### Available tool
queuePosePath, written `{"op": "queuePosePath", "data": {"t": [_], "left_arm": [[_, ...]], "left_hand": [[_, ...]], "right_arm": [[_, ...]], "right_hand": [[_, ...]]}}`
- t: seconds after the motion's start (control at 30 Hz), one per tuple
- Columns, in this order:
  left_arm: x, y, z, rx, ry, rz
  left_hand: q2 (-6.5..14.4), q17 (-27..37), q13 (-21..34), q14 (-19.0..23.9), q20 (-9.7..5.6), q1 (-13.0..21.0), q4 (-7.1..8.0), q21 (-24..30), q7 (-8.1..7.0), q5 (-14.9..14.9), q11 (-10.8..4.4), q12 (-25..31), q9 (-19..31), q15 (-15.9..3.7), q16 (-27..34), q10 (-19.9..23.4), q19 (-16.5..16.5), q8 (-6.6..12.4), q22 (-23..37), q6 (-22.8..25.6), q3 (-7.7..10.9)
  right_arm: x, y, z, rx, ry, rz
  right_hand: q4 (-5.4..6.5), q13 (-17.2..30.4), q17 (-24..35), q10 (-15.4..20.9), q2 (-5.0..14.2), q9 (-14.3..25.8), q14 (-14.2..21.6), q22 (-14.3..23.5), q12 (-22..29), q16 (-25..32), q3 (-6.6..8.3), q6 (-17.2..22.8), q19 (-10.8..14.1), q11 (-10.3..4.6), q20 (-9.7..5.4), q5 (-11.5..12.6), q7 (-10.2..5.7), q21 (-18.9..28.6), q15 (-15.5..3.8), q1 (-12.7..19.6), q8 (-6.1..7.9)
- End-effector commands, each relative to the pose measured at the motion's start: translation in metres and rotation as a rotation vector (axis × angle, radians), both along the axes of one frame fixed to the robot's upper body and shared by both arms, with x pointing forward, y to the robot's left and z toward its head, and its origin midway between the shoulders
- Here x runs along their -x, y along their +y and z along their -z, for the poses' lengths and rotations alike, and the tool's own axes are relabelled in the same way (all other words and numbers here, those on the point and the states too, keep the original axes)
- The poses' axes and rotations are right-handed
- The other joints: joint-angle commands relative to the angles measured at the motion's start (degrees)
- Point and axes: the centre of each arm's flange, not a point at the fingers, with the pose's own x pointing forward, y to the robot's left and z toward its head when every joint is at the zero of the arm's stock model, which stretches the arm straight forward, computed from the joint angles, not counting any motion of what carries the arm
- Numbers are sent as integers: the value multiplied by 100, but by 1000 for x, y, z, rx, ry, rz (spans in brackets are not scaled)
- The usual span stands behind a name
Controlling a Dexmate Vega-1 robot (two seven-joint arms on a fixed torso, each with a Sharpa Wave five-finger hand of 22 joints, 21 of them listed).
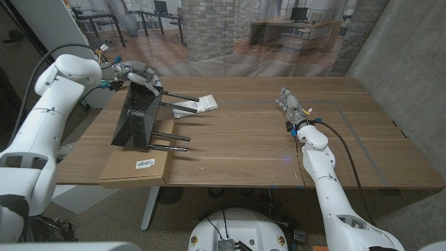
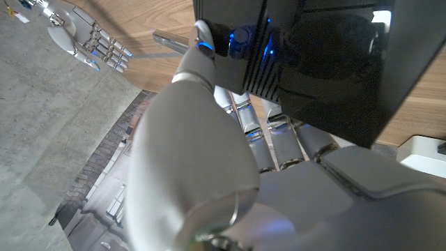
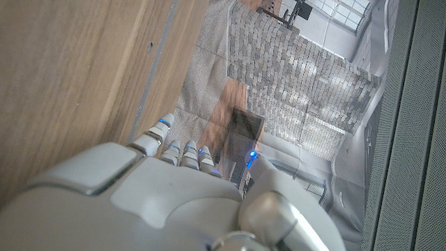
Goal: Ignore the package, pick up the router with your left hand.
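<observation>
Far left over the tabletop [image 1: 265, 132], my left hand [image 1: 136, 75] with fingers [image 2: 275, 136] grasping the black router [image 1: 139, 118] by its top, router tilted above the cardboard package [image 1: 136, 167], antennas pointing right, my right hand [image 1: 290, 104] right of centre, fingers released, holding nothing

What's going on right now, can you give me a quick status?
Left hand grips black router with antennas, tilted up off table. Right hand open, idle. Flat brown cardboard package untouched at table edge.
</observation>
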Motion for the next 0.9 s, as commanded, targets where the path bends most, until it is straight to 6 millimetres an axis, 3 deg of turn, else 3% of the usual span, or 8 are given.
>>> {"op": "queuePosePath", "data": {"t": [0.03,0.9], "left_arm": [[7,-5,-7,56,-41,57],[23,-14,-18,175,-110,166]], "left_hand": [[859,19,43,1034,-123,837,102,52,170,130,-123,-30,1108,-1571,-26,214,-26,22,-13,164,227],[828,89,152,1068,-108,822,106,206,198,165,-106,-173,975,-1562,-122,275,-92,68,-93,144,312]], "right_arm": [[2,-2,1,-6,-6,2],[7,-6,4,-16,-17,4]], "right_hand": [[-27,29,16,24,222,26,-17,14,39,10,10,15,54,47,-68,44,33,21,23,14,41],[-38,29,18,22,231,26,-22,14,39,11,3,12,56,46,-72,43,32,21,25,25,40]]}}
